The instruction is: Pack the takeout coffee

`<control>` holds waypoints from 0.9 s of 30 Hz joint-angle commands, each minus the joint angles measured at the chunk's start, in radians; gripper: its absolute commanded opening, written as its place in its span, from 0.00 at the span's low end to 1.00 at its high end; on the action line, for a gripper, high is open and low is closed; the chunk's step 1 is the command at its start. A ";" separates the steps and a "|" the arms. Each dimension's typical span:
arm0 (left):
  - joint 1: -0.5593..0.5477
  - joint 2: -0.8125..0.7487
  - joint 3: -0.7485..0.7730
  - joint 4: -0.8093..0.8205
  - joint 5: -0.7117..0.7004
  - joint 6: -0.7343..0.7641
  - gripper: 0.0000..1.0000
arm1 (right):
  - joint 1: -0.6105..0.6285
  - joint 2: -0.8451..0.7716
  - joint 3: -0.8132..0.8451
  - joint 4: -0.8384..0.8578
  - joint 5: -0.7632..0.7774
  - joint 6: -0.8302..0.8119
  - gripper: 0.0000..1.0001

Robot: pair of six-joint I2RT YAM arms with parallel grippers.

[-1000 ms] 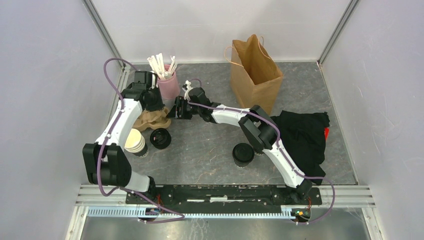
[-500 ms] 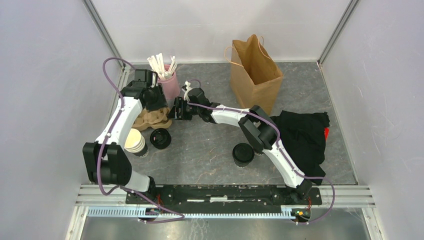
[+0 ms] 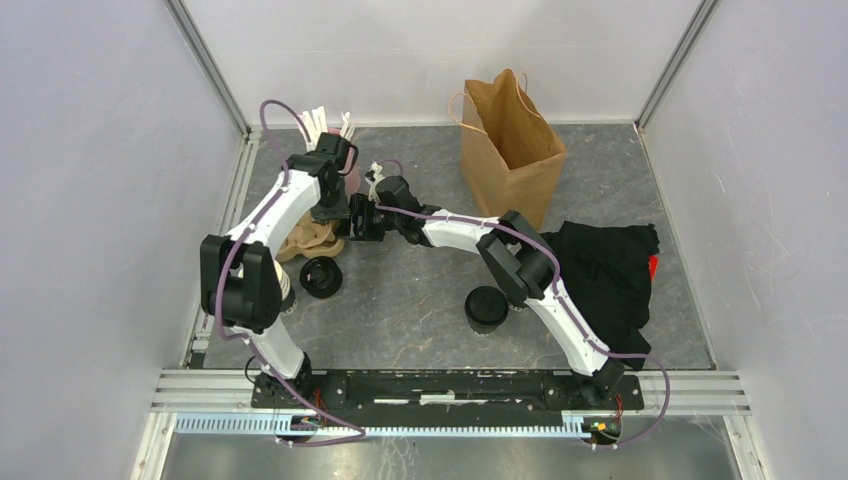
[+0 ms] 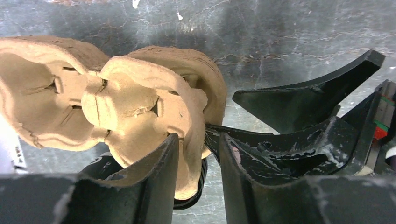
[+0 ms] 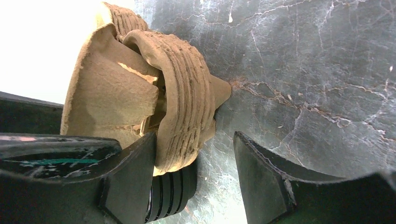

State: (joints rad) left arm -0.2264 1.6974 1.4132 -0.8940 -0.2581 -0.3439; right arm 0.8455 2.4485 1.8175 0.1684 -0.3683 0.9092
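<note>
One lidded takeout coffee cup [image 3: 487, 308] stands alone at mid-table, far from both grippers. A brown pulp cup carrier [image 3: 308, 241] lies at the left. My left gripper [image 3: 334, 208] hangs over the carrier's right end, open. In the left wrist view the carrier [image 4: 116, 100] has its rim between the fingers of that gripper [image 4: 198, 140], against the left finger with a gap to the right one. My right gripper [image 3: 357, 219] meets the same end from the right, open. In the right wrist view the carrier [image 5: 177, 98] leans against the left finger of this gripper [image 5: 194, 137].
A stack of black lids [image 3: 320, 276] sits just in front of the carrier, and it shows under the carrier in the right wrist view [image 5: 170, 191]. A brown paper bag [image 3: 510, 140] stands open at the back. A black cloth [image 3: 605, 265] lies at the right. A pink cup of sticks [image 3: 322, 125] is mostly hidden behind the left arm.
My left gripper has opened and let go of the carrier, which has dropped flat. The left arm has swung its elbow to the right. The right gripper has widened slightly.
</note>
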 commanded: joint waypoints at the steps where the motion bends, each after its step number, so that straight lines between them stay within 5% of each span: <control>1: -0.049 0.027 0.066 -0.058 -0.185 -0.009 0.41 | 0.011 -0.016 0.000 0.008 -0.005 0.005 0.67; 5: -0.074 0.036 0.066 -0.062 -0.261 0.016 0.33 | 0.010 -0.019 -0.008 0.000 0.002 0.007 0.67; 11: -0.118 0.000 0.111 -0.094 -0.355 0.032 0.03 | 0.010 -0.032 -0.010 -0.035 0.054 0.005 0.67; 27: -0.145 -0.152 0.218 -0.127 -0.392 0.002 0.02 | 0.009 -0.057 0.043 -0.028 0.040 0.016 0.70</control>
State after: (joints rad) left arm -0.3683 1.5864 1.5532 -1.0092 -0.6392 -0.3325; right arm 0.8509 2.4485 1.8198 0.1581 -0.3355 0.9203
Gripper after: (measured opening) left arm 0.040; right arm 0.680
